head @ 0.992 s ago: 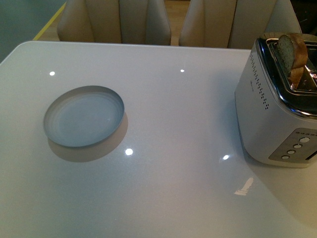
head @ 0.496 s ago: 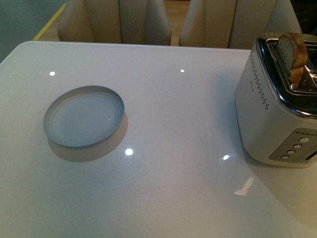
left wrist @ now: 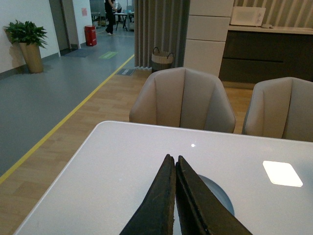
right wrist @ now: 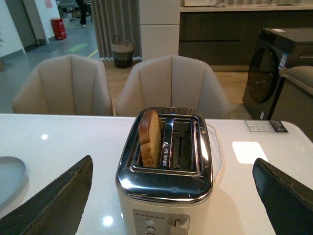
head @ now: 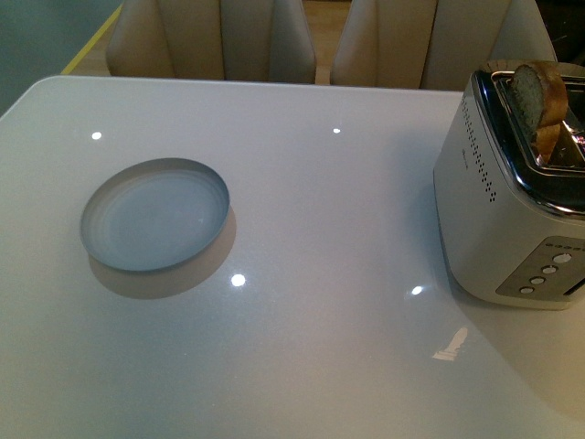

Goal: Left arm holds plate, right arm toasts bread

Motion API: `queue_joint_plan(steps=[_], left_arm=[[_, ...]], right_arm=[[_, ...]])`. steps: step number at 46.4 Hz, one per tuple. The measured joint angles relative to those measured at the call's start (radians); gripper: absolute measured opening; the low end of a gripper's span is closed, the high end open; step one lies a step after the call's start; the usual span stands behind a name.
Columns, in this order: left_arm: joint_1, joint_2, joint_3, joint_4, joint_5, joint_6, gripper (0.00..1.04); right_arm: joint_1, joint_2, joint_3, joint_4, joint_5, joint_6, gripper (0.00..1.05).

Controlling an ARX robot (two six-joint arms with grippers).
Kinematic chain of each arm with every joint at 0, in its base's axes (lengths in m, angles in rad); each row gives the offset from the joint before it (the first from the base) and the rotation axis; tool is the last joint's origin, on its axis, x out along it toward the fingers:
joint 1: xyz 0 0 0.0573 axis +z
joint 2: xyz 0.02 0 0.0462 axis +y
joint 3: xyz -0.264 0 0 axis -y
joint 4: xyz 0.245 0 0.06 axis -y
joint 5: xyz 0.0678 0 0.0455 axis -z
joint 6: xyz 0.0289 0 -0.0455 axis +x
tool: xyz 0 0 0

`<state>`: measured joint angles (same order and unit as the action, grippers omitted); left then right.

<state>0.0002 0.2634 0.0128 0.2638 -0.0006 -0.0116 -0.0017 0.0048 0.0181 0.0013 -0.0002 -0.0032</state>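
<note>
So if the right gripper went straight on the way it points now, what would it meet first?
Probably the cream toaster with chrome top, standing directly ahead between the wide-open right gripper jaws; depth is unclear.

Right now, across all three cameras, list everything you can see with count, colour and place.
plate: one, pale grey-blue, empty, on the table's left half.
toaster: one, cream with chrome top, on the table's right side.
bread: one slice, light brown, upright in a toaster slot.
table: one, glossy white.
chairs: two, beige, behind the table's far edge.
left hand: black, shut, above the table near the plate.
right hand: black, open, facing the toaster.
</note>
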Motion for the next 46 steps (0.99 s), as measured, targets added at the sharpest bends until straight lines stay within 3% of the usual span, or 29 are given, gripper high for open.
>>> queue_joint_plan(steps=[14,18,36,46], left_arm=[[0.000,-0.098,0.000,-0.098,0.000,0.000,0.03],[0.000,-0.229,0.000,-0.252,0.000,0.000,0.03],[0.000,-0.257,0.000,-0.262,0.000,0.000,0.03],[0.000,-0.257,0.000,-0.262,0.000,0.000,0.49]], right_arm=[[0.000,0.000,0.000,0.000,0.000,0.000,0.96],[0.000,0.000,0.000,0.000,0.000,0.000,0.96],[0.000,0.000,0.000,0.000,0.000,0.000,0.96],[0.000,0.000,0.000,0.000,0.000,0.000,0.96]])
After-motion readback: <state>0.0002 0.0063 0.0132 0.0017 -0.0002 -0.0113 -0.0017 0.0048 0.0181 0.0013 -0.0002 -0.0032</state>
